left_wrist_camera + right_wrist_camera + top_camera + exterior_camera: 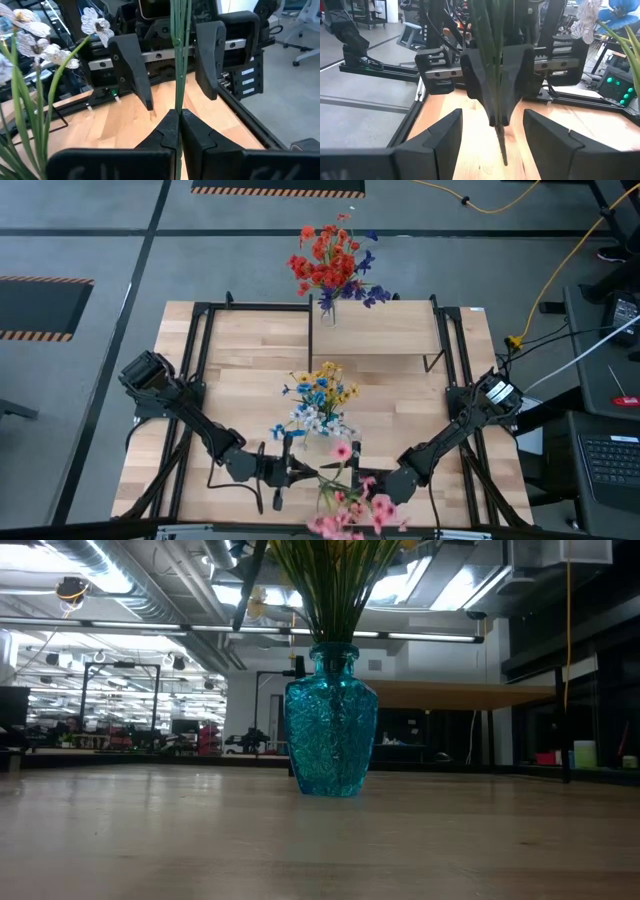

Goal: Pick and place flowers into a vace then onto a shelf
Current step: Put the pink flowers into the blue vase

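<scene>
Pink flowers point(352, 508) gripped at the bench's point(240, 360) six-o'clock edge.
Their stalks ran roughly twelve to six, blooms toward six; the left gripper point(178, 131) was clenched on the stalks, the right gripper point(492, 131) spread wide facing it, the shelf point(385, 328) at twelve.

Two arms meet at the lower centre of the overhead frame.

The left gripper point(177, 125), reaching in from the left, has its fingers pressed together; the right gripper point(492, 132), angled in from the right, faces it with fingers spread wide.
</scene>
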Available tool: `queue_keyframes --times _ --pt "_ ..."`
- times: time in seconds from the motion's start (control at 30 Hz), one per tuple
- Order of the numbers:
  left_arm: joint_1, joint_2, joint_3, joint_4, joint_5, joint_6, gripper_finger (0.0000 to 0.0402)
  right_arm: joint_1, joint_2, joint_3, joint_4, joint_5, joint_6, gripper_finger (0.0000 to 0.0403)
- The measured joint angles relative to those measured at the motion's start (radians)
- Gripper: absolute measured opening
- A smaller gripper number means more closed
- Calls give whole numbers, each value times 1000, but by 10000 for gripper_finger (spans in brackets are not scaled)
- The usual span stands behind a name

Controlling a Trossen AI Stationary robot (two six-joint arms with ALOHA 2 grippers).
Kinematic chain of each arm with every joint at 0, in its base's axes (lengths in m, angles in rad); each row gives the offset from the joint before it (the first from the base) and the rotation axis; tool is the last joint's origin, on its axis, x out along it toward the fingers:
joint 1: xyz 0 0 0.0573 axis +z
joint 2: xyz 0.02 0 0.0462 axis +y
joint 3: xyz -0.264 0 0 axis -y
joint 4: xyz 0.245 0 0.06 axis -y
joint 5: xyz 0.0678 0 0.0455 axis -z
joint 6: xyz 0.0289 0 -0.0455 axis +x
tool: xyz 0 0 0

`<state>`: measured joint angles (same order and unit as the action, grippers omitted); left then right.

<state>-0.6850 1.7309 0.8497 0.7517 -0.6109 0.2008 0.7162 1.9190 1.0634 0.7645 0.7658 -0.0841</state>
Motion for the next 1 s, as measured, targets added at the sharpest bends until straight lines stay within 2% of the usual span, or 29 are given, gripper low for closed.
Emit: queue_keyframes --times 0.2,0.4,0.57,0.8,1.0 --pt "1 0 0 0 -7 6 4 0 0 0 35 1 -6 208" --pt "25 0 0 -2 -4 -12 4 0 0 0 64 2 -25 172" --pt "52 0 0 -8 60 -25 4 0 0 0 64 3 -21 148" --pt "65 0 0 -24 87 -48 4 0 0 0 70 4 -26 128" --pt "65 0 0 -27 95 -49 4 0 0 0 70 4 -26 78"
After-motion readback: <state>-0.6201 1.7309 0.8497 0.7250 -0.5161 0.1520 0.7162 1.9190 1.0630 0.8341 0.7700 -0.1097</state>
